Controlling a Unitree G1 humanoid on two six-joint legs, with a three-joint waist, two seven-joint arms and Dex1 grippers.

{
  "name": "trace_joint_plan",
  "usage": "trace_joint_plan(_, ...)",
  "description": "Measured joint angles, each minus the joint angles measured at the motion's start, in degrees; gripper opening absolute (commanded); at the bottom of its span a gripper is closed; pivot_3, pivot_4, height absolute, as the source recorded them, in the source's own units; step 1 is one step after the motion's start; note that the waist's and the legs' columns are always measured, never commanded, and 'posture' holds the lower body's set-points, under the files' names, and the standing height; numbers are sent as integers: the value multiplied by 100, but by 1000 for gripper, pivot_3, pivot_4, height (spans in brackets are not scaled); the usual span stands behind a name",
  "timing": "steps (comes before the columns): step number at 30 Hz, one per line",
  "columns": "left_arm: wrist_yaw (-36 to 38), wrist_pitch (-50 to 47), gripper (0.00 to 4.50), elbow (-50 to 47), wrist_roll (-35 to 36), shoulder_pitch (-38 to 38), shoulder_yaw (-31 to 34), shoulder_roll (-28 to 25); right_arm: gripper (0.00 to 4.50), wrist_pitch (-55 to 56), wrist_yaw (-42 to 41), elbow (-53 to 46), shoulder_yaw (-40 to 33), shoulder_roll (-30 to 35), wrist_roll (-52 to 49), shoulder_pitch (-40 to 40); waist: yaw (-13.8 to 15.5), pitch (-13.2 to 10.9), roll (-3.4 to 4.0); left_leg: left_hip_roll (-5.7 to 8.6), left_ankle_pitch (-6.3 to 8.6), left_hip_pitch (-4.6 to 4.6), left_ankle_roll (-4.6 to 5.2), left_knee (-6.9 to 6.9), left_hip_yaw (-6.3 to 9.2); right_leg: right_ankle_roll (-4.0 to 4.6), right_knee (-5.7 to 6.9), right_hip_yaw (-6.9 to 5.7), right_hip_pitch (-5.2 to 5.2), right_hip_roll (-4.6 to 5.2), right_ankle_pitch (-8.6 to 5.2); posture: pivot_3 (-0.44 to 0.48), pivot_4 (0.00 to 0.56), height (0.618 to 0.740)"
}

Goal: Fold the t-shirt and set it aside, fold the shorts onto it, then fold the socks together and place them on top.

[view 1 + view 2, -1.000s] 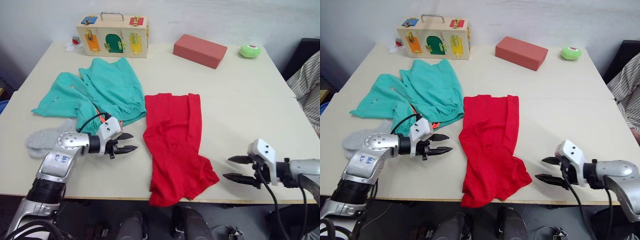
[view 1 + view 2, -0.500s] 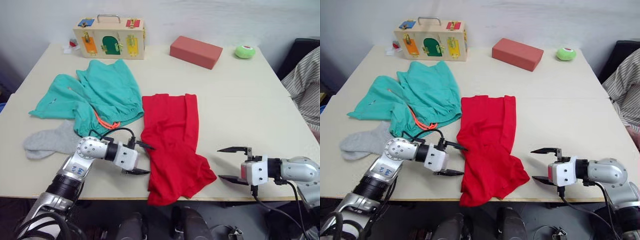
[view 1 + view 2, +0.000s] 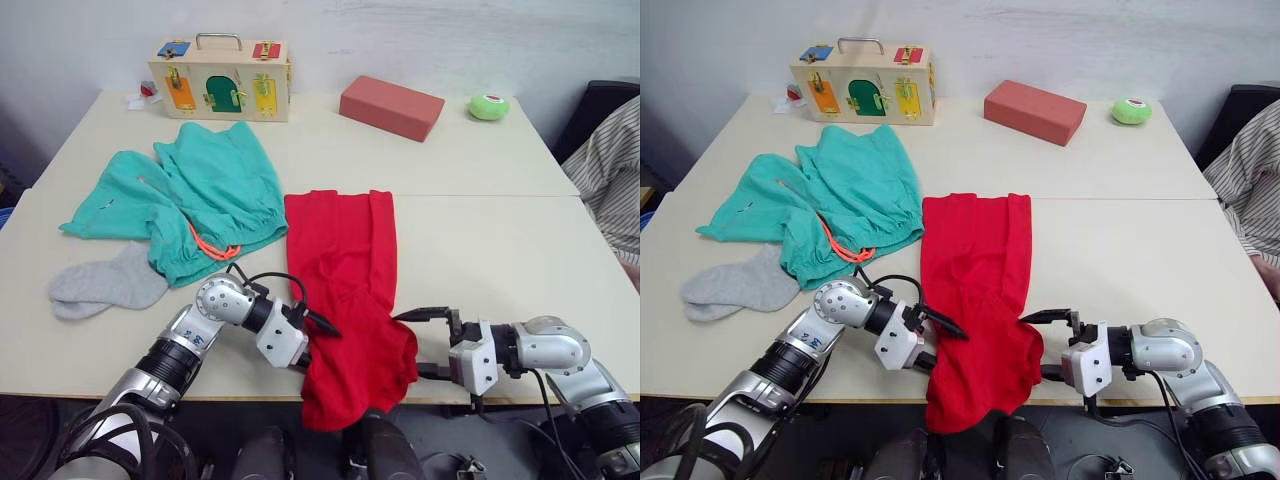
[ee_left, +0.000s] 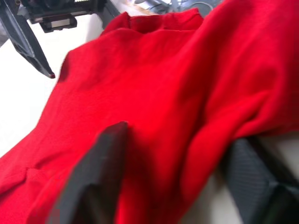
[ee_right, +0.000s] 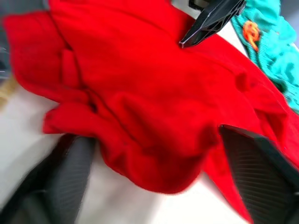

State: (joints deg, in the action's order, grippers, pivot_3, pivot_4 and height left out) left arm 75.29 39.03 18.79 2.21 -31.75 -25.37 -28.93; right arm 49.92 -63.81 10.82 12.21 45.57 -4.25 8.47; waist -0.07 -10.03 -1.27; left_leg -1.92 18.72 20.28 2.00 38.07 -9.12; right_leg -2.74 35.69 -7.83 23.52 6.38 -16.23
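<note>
Both arms have closed in since a second ago, so the left tool (image 3: 312, 345) and right tool (image 3: 425, 345), fingers spread, now bracket the t-shirt (image 3: 350, 290) at the worktop (image 3: 500, 230) front edge; pinching it comes next.

Both arms are silver-grey metal with ribbed black joint sections and looping black cables, each ending in a white block housing that carries the left end effector (image 3: 312, 343) and right end effector (image 3: 426, 344), with tapering black fingers.
</note>
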Motion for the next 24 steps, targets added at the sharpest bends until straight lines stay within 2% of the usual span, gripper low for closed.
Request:
trace_joint_plan(4,107,14,494,-6,113,136,-55,17,1621,-123,-151,-307,231,169,-264,-282,9,-11,18,2,3,5,5,4,3,0,-2,0,1,2,0,0,150,740)
trace_joint_plan(6,187,-55,0,-57,274,253,-48,-24,965,-280,-253,-526,310,346,-410,-467,9,-16,27,2,4,7,8,7,3,-1,-2,0,2,3,0,0,150,740)
trace_joint_plan(8,286,-225,0,-217,497,420,-42,-100,241,-514,-300,-785,307,482,-584,-631,10,-19,30,2,4,9,8,8,6,0,-1,-2,3,4,0,0,150,740)
trace_joint_plan(9,334,-350,0,-367,640,521,-32,-137,35,-669,-307,-992,302,593,-700,-754,10,-21,34,2,5,9,9,7,8,0,-2,-2,4,4,0,0,150,740)
trace_joint_plan(13,399,-796,0,-925,1022,850,79,-349,35,-1260,-303,-1660,130,907,-1131,-1206,9,-23,37,1,5,10,8,7,12,-1,-2,-4,3,4,0,0,150,740)
trace_joint_plan(24,281,-2328,0,-2615,2093,1920,733,-1181,35,-3643,-299,-3669,-1167,1947,-2962,-2908,101,-33,54,2,31,11,32,4,21,-3,-13,-3,-1,7,0,0,150,740)
